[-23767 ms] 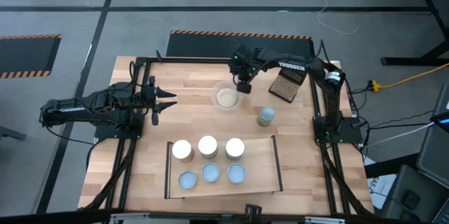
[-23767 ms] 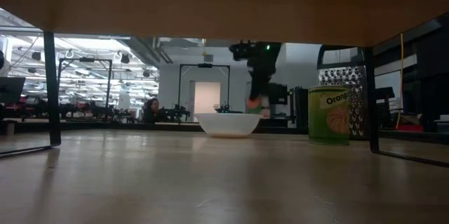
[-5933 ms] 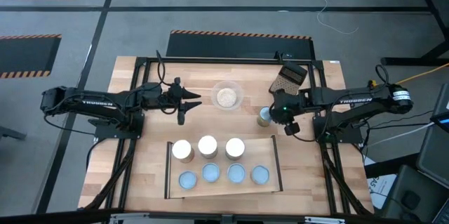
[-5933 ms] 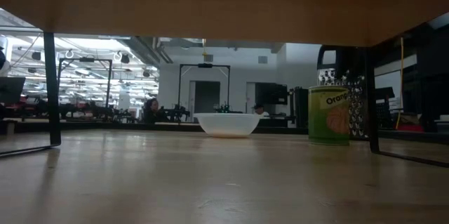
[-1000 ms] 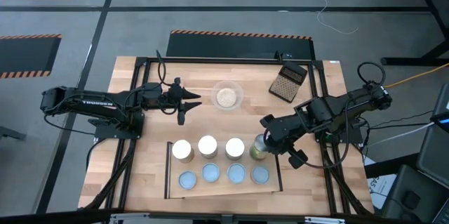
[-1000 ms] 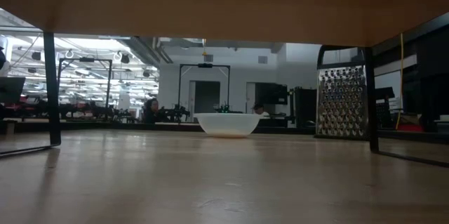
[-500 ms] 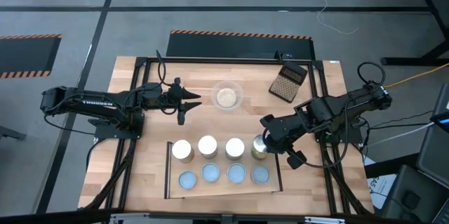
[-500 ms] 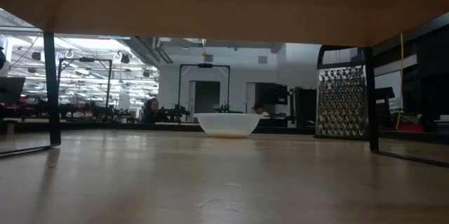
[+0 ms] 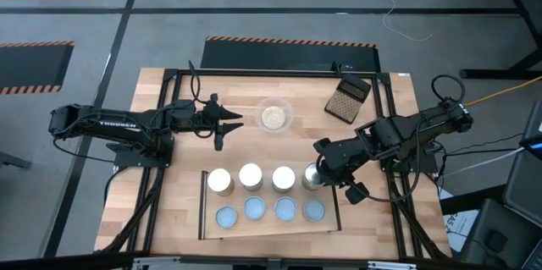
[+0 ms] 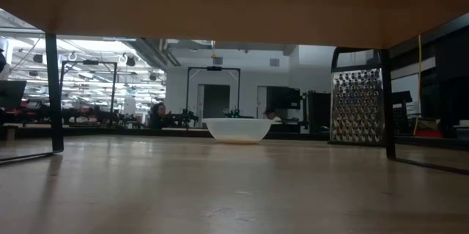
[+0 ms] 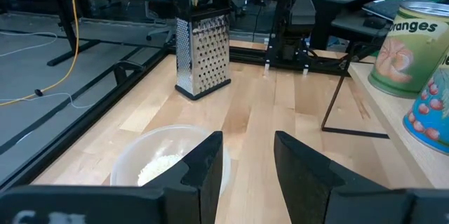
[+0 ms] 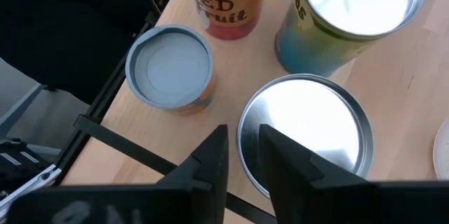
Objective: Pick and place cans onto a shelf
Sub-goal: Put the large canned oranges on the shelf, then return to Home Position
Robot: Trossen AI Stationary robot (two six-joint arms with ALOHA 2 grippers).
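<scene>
The shelf lies at the table's near middle. Its near row holds several cans with pale-blue tops. Its far row holds three white-topped cans and, at the right end, a silvery-topped can standing upright on the board. My right gripper slants down from the right over that can, its fingers a little apart astride the can's right rim. My left gripper hangs open and empty left of the bowl, level above the table. My right gripper's fingers stand on either side of the silvery-topped can's rim, slanting down from the table's right. Whether they touch it I cannot tell. The can stands upright on the shelf.
A clear bowl of beige grains sits at the far middle, and a dark grater at the far right. Black frame bars run along the table's edges. Bare wood lies between the bowl and the shelf.
</scene>
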